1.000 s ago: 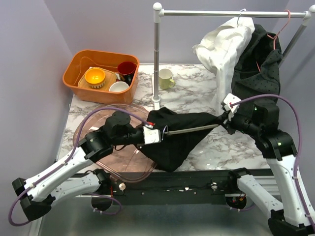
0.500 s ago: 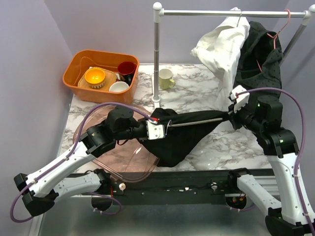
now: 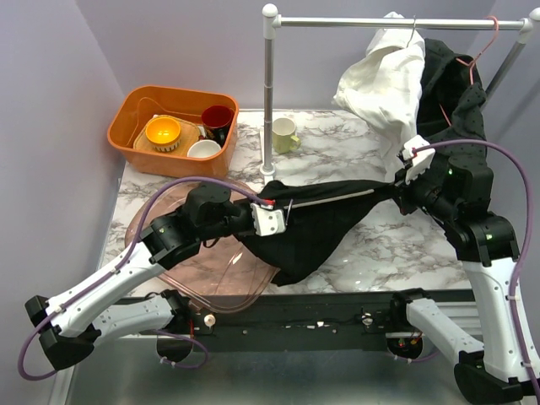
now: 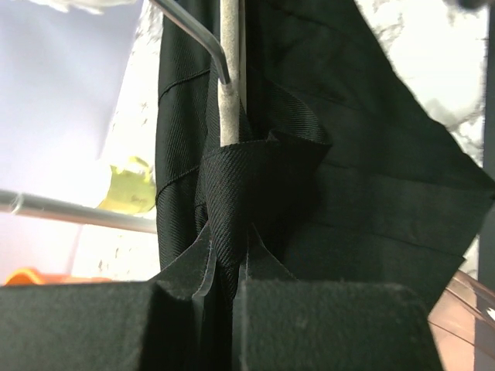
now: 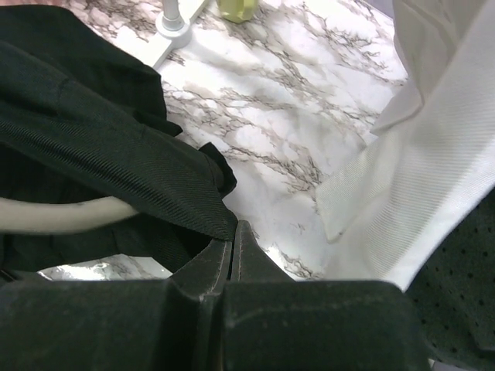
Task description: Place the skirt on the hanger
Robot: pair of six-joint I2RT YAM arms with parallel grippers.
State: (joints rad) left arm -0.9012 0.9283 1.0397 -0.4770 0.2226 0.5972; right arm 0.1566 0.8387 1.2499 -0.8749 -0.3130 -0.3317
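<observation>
The black skirt [image 3: 312, 224] hangs stretched between my two grippers above the marble table, draped over a white hanger bar [image 3: 333, 200]. My left gripper [image 3: 283, 218] is shut on a bunched fold of the skirt [image 4: 255, 185] beside the hanger bar [image 4: 230, 93] and its metal hook [image 4: 193, 35]. My right gripper [image 3: 395, 192] is shut on the other end of the skirt; its wrist view shows the fabric corner [image 5: 155, 170] pinched at the jaw tips, with the hanger bar [image 5: 62, 215] beneath it.
A clothes rail [image 3: 380, 22] on a pole [image 3: 269, 101] carries a white shirt [image 3: 388, 80] and a black dotted garment [image 3: 451, 93] close to my right arm. An orange bin [image 3: 126, 126] of cups, a yellow-green mug [image 3: 284, 135] and a clear pink tub [image 3: 211, 274] stand to the left.
Both grippers have moved slightly up with the skirt. The skirt and hanger bar now hang higher and slightly more tilted.
</observation>
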